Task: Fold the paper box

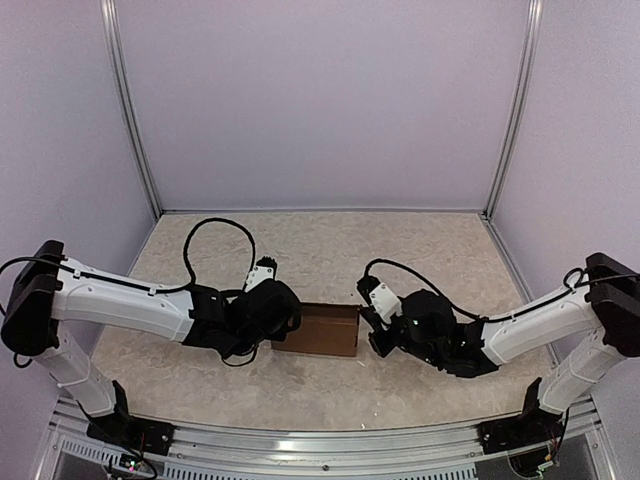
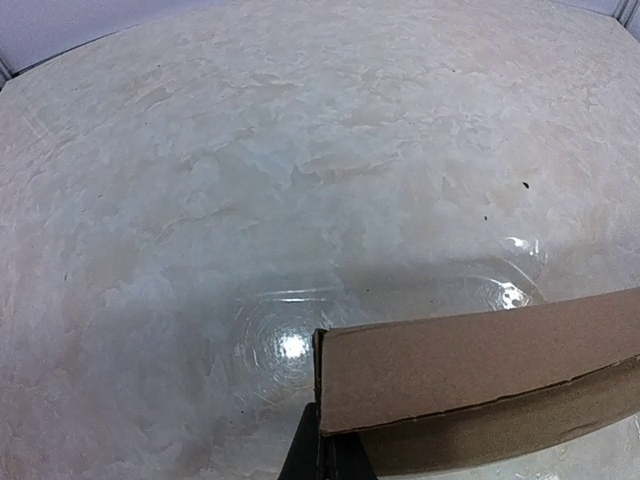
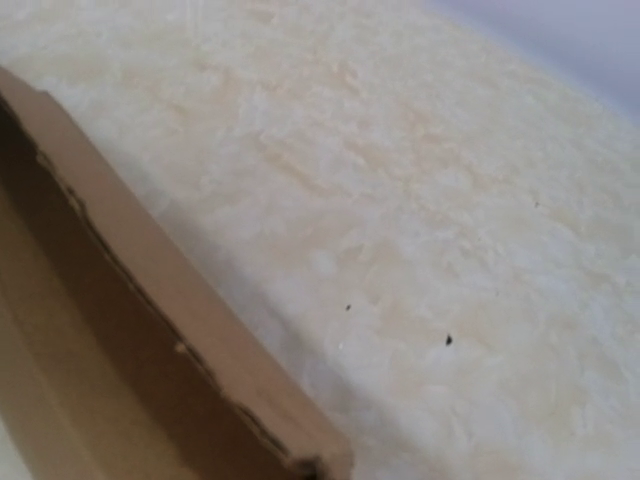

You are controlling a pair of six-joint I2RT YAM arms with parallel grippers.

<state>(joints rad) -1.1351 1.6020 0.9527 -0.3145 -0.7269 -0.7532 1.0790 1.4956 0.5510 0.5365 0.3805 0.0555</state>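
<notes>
Status: paper box (image 1: 320, 331) sits mid-table (image 1: 300, 250), lengthwise between the two arms. It's already a shallow brown rectangle, not a flat sheet.

The left gripper (image 2: 322, 458) is clamped on the box's left end. Its wrist view shows the dark fingers (image 2: 303, 455) pinching the corner of an upright cardboard wall, with a second layer showing just under that wall's lower edge.

The right gripper (image 1: 374, 330) is at the right end, jaws closed. Its wrist view gives only a cardboard wall with a ragged cut edge running to the bottom of frame. No fingers are visible there, so we can't tell whether it has board between them or is just pressing against it.

Our read: we're late in the fold, squaring or seating the end walls. We can't see from above whether the tabs are locked.

For this step:
- Use the left pinch as the anchor and don't drag. The box is light and will likely slide on the glossy tabletop.
- Load both ends evenly along the long axis so the box doesn't rotate.
- Bend on the crease, not mid-panel. Thin board should buckle if loaded off the score.
- Go low force on the right. That ragged edge looks easy to tear.
- Before letting go, confirm the wall stands upright, otherwise it may spring open.
</notes>
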